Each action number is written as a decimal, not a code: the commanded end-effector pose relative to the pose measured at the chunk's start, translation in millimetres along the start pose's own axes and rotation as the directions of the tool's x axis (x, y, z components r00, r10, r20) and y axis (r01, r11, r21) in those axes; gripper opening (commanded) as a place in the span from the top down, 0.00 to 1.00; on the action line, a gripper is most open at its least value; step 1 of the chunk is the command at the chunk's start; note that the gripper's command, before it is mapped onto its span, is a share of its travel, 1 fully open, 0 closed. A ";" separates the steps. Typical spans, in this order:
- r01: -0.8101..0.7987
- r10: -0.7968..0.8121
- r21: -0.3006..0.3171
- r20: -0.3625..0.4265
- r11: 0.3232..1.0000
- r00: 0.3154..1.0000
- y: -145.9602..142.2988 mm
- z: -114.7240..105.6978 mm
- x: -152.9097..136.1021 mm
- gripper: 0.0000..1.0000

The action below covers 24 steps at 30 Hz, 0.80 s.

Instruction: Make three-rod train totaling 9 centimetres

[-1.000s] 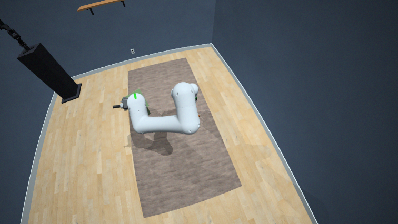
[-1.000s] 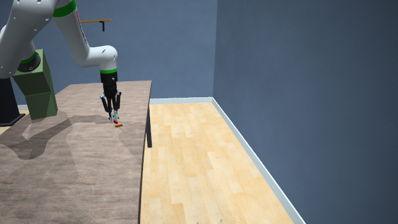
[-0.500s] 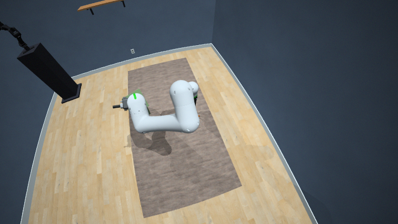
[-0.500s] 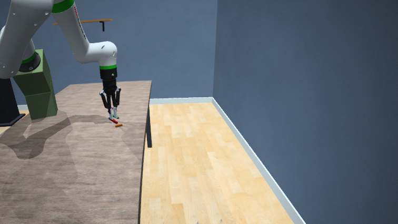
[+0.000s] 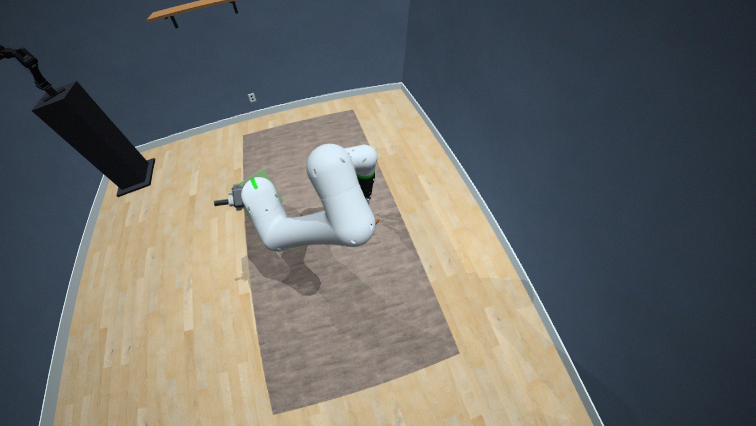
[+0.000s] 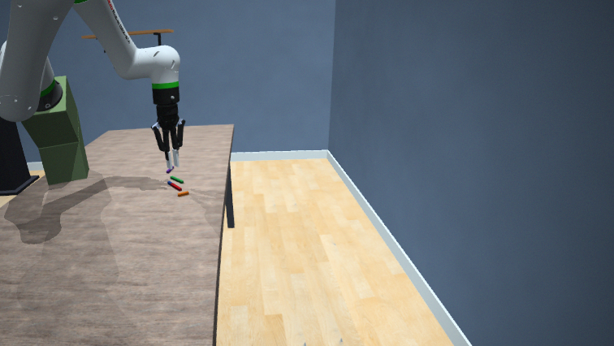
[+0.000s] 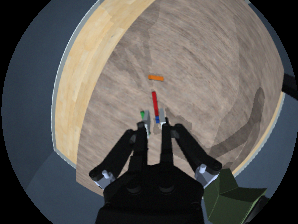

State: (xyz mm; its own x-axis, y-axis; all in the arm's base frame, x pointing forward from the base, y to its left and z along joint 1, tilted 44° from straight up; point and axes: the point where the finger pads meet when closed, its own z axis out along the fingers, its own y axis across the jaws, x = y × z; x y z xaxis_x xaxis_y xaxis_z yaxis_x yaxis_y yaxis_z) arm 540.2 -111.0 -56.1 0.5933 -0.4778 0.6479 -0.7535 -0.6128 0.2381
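Observation:
My gripper (image 6: 172,164) hangs upright over the table, fingertips just above it and a little apart, with nothing held between them. A short purple rod (image 6: 168,170) lies right below the fingertips. In front of it lie a green rod (image 6: 176,179), a red rod (image 6: 175,186) with a small blue rod (image 6: 168,182) at its end nearer my gripper, and an orange rod (image 6: 183,193) nearest the table edge. The wrist view shows the gripper (image 7: 154,129), the green rod (image 7: 143,116), the blue rod (image 7: 157,120), the red rod (image 7: 154,104) and the orange rod (image 7: 156,78). The purple rod is hidden there.
The table's right edge (image 6: 227,171) runs close to the rods. The green robot pedestal (image 6: 55,133) stands at the table's back left. In the overhead view the arm (image 5: 338,195) covers most of the rods.

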 end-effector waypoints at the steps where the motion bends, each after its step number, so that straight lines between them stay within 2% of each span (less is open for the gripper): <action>1: 0.000 0.000 -0.001 0.000 1.000 1.000 -0.3 -5.0 0.4 0.85; 6: 0.000 0.000 -0.001 0.000 1.000 1.000 -0.3 -6.7 0.4 0.85; 7: 0.000 0.000 -0.001 0.000 1.000 1.000 -0.3 -6.7 0.4 0.00; 24: 0.000 0.000 -0.001 0.000 1.000 1.000 -0.3 -6.7 0.4 0.00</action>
State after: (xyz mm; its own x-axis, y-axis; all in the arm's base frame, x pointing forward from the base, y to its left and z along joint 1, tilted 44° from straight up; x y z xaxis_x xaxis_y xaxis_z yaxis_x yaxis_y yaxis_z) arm 538.7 -107.0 -51.2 0.5935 -0.4780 0.6475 -0.7538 -0.6120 0.2392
